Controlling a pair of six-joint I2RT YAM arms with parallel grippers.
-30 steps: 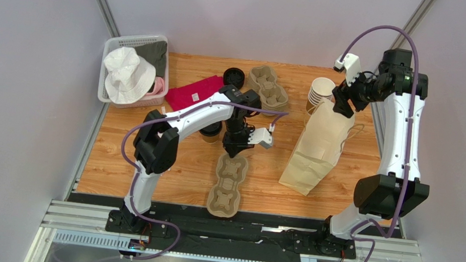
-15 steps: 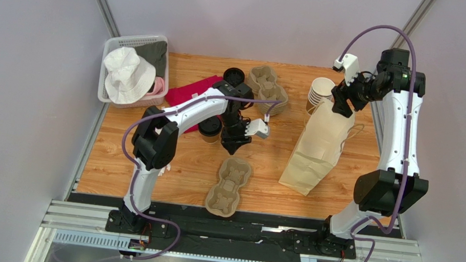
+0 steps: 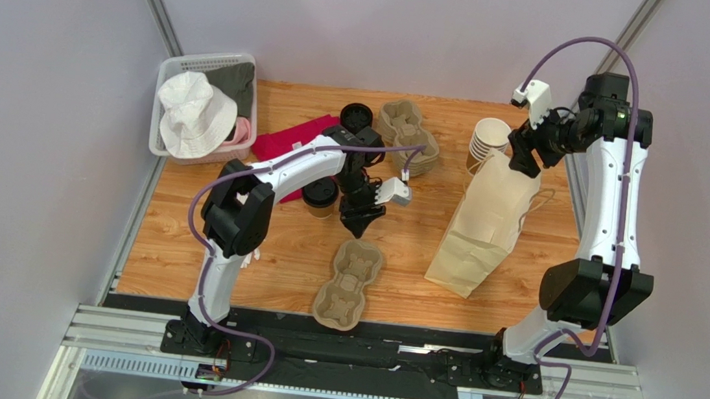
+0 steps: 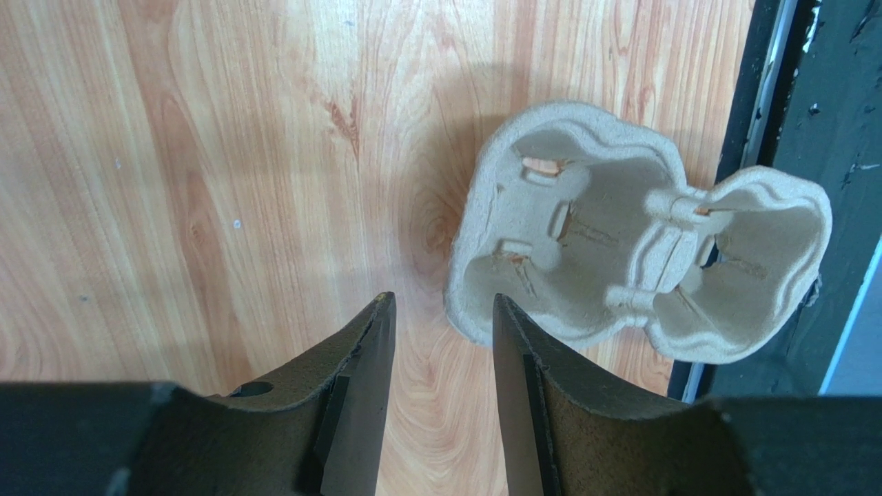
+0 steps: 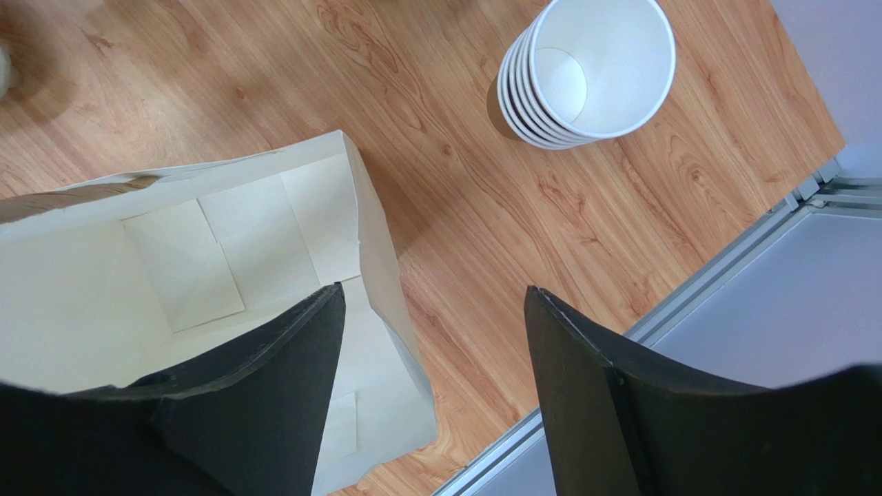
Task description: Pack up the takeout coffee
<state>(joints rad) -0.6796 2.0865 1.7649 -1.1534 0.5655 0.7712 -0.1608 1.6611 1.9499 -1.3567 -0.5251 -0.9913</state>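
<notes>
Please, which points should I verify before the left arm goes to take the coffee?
1. Left gripper empty, jaws apart: ok.
2. Coffee upright, lid on: ok.
3. Near carrier flat on the table, both cells empty: ok.
4. Bag mouth open: ok.
5. Right gripper clamping the bag rim: not ok, it is open over the rim.

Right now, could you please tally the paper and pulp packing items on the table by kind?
Moulded beige pulp cup carriers: 2
Brown paper bag: 1
Stack of white-lined paper cups: 1
Brown kraft cup with black lid: 1
Total: 5
</notes>
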